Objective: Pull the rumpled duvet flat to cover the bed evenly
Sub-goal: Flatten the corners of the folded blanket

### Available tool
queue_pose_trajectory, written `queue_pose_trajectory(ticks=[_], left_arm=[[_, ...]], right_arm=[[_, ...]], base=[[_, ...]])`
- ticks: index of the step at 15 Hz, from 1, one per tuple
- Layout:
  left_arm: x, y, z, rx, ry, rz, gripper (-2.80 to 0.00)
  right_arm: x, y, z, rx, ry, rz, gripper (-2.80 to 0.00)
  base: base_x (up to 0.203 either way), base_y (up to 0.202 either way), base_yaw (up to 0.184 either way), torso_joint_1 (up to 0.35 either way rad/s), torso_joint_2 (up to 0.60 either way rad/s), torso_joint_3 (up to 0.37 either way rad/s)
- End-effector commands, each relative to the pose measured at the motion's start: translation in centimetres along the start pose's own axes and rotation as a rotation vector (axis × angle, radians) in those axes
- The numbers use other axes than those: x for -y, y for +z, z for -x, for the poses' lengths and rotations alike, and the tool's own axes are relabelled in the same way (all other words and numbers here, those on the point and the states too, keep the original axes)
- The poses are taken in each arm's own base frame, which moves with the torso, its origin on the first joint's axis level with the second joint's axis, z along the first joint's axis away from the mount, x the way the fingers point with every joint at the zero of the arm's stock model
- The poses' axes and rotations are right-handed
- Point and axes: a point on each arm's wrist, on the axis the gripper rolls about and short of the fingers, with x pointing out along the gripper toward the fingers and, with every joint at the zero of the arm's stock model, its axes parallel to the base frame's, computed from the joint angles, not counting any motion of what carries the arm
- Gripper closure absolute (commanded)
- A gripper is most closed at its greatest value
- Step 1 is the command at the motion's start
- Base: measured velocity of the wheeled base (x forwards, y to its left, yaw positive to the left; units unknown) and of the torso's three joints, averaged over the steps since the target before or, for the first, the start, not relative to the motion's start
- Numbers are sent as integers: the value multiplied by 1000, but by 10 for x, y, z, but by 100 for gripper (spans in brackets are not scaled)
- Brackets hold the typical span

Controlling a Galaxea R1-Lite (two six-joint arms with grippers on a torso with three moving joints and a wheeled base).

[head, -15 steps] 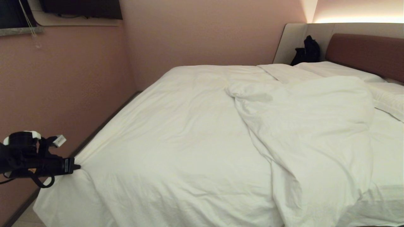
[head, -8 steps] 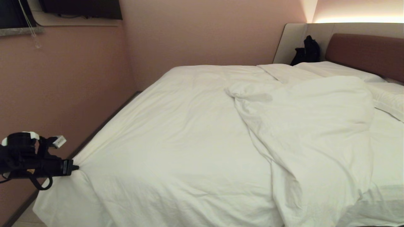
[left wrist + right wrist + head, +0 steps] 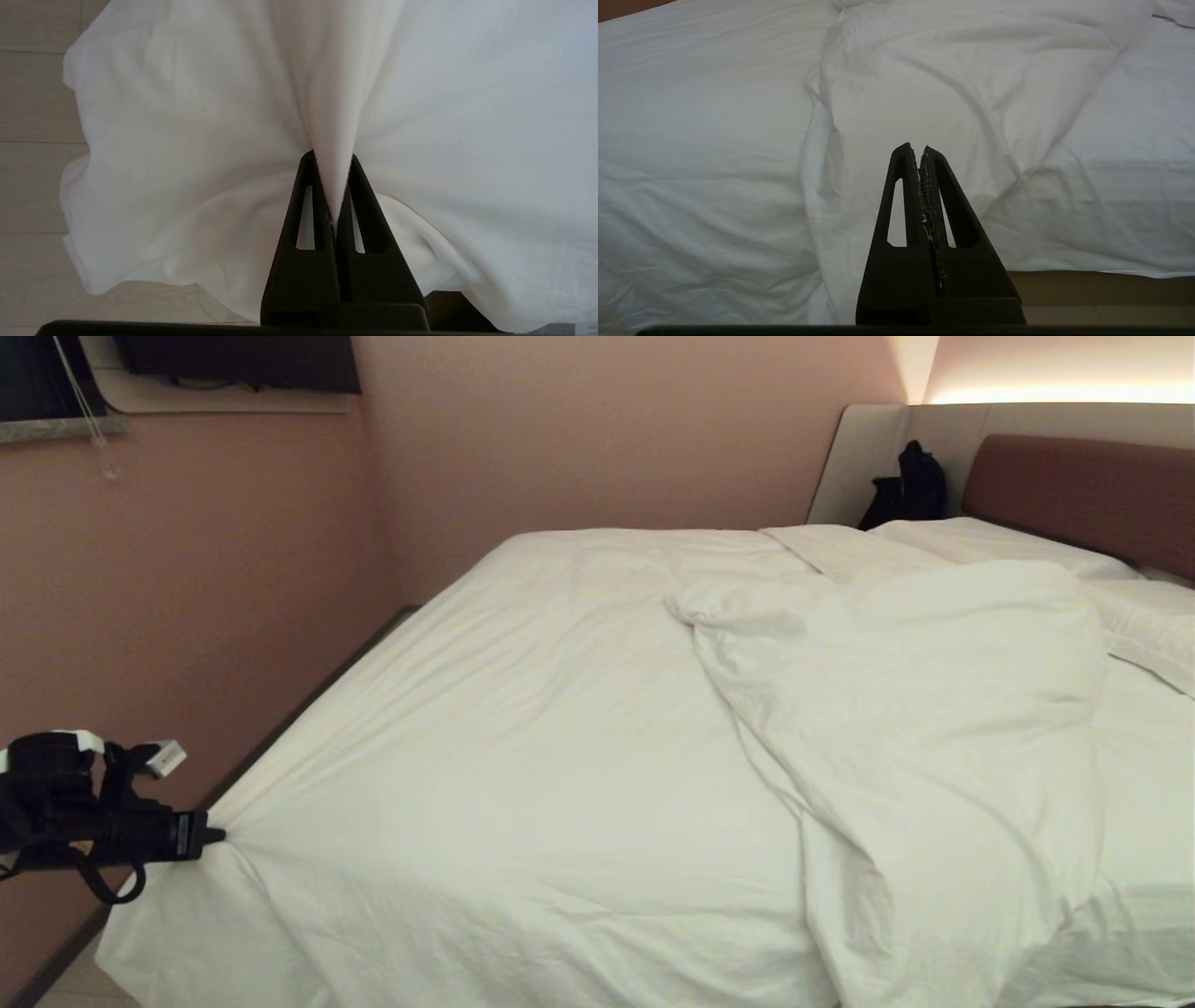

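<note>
The white duvet lies over the bed, smooth on the left half and doubled back in a thick rumpled fold on the right half. My left gripper is at the bed's near left corner, shut on a pinch of the duvet's edge. Creases fan out from that pinch. In the left wrist view the cloth runs as a taut wedge between the fingers of the left gripper. My right gripper is shut and empty, apart from the duvet fold, near the bed's front edge.
A pink wall runs close along the bed's left side, leaving a narrow strip of floor. Pillows lie by the reddish-brown headboard. A black bag stands at the far corner. The bed's base shows below the bedding.
My left gripper has shifted slightly left with the duvet edge in it, drawing the corner tauter. The fold on the right has not moved.
</note>
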Motion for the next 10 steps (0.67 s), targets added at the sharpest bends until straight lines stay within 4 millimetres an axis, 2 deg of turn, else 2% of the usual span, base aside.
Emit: queue_pose_trajectory(ticks=[1, 4, 5, 10], left_arm=[[0, -2, -1, -6, -4, 1, 0], [0, -1, -1, -5, -2, 1, 0], [-1, -1, -2, -5, -4, 1, -280], [5, 3, 6, 9, -15, 6, -280]], right_arm=[[0, 0, 0, -1, 0, 0, 0], [0, 0, 0, -1, 0, 0, 0], [0, 0, 0, -1, 0, 0, 0], [0, 0, 0, -1, 0, 0, 0]], base=[[0, 0, 0, 0, 0, 0], [0, 0, 0, 0, 0, 0], [0, 0, 0, 0, 0, 0], [0, 0, 0, 0, 0, 0]])
